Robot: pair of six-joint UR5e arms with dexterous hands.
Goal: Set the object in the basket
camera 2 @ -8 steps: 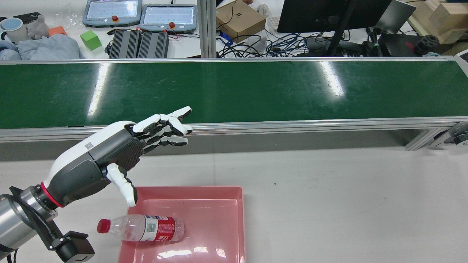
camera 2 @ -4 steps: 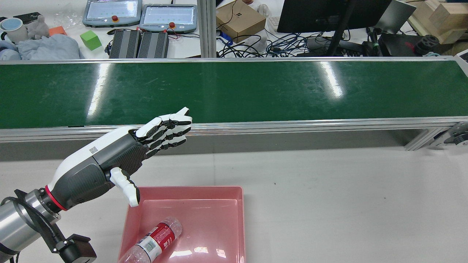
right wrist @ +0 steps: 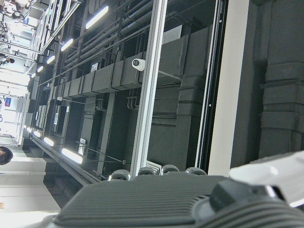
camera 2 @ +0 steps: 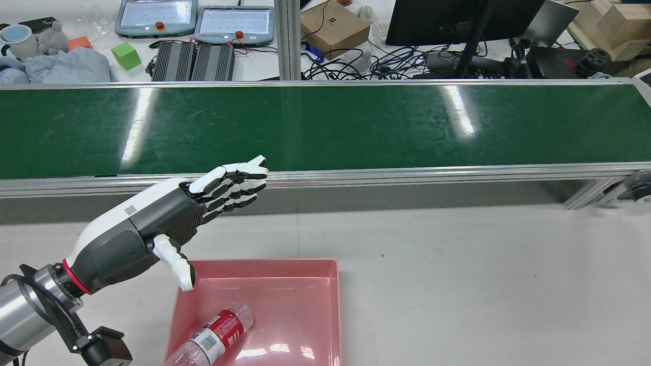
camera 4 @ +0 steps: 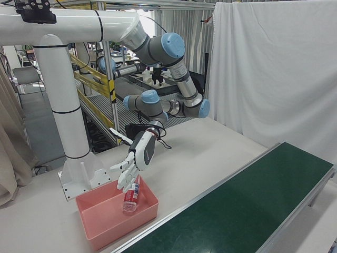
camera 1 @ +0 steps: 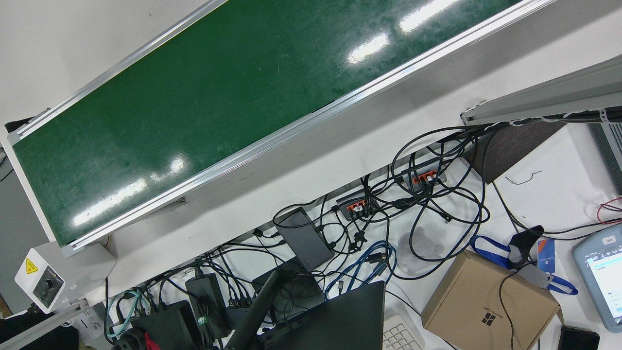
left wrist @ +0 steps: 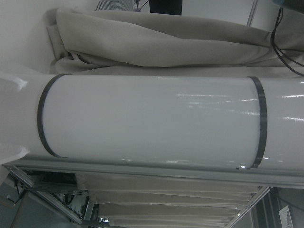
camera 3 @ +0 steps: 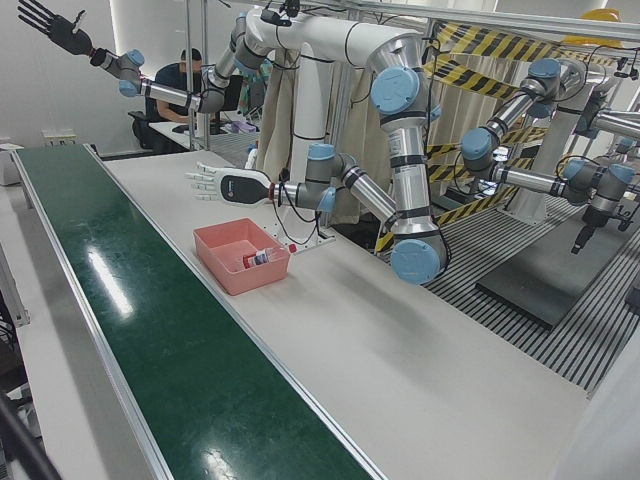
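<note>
Hovering at the lower left of the rear view, the left hand (camera 2: 168, 223) has its fingers (camera 2: 231, 178) stretched out flat and apart, holding nothing, above the far left corner of the pink basket (camera 2: 334, 305). The bottle (camera 2: 216, 333) lies on its side inside that basket, at the bottom edge of the frame. In the upper left of the left-front view, the right hand (camera 3: 50, 28) is raised high, fingers splayed, empty too.
</note>
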